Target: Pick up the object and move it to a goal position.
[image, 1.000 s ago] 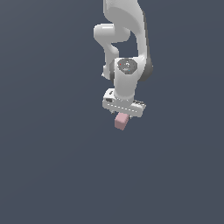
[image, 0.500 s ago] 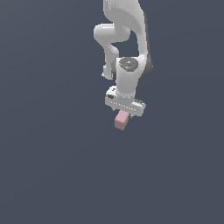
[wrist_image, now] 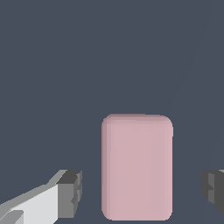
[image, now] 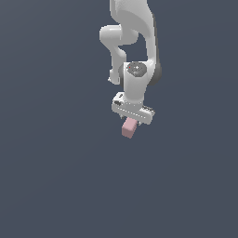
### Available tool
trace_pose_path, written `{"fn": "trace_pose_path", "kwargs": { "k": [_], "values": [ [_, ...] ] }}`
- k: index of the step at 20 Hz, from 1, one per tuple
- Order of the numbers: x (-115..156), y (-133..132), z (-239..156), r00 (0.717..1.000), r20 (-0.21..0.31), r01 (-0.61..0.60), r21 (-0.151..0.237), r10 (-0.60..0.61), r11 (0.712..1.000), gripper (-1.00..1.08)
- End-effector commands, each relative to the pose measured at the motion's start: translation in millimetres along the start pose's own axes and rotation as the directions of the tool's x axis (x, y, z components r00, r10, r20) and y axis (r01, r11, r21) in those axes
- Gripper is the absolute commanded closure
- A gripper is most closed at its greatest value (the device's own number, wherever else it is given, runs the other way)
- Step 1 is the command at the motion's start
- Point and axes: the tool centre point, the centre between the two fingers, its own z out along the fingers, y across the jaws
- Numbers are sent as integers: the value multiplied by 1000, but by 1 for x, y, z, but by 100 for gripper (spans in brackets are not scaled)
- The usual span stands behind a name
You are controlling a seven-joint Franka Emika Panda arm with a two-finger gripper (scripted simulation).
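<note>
From my remote seat, the exterior view gives me the white arm [image: 135, 51] coming down from twelve o'clock, its upper links cut off by the frame edge, but its base shows behind it. The wrist ends in the gripper [image: 130, 122], and right under its body, toward six o'clock, sits the pale-pink cube [image: 128, 128]. The gripper body covers the cube's upper part in this view, and the fingers themselves are too small and too tucked under the hand for me to separate them from the cube here.

The wrist view helps more. The cube [wrist_image: 137, 168] fills the middle of the gap, its near end just inside the frame. One finger [wrist_image: 70, 194], white with a dark grey pad, stands off one flank of the cube with a clear strip of background between pad and pink face. The other finger [wrist_image: 214, 189] shows only as a dark sliver at the picture's edge, also apart from the cube. So I read the jaws as spread wide, straddling the cube without touching it on either side.

The surface [image: 56, 176] is a flat, uniform slate grey with no shadow I can make out, so I cannot tell whether the cube rests on it or sits above it.
</note>
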Motion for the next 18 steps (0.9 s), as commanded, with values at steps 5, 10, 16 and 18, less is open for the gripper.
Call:
{"fn": "trace_pose_path", "kwargs": {
  "k": [5,10,16,18],
  "values": [
    [-1,1,27,1000,0,-3,0,3,1000,-92],
    [-1,1,43,1000,0,-4,0,4,1000,-92],
    [-1,0,46,1000,0,-4,0,4,1000,108],
    [-1,0,46,1000,0,-4,0,4,1000,108]
  ]
}}
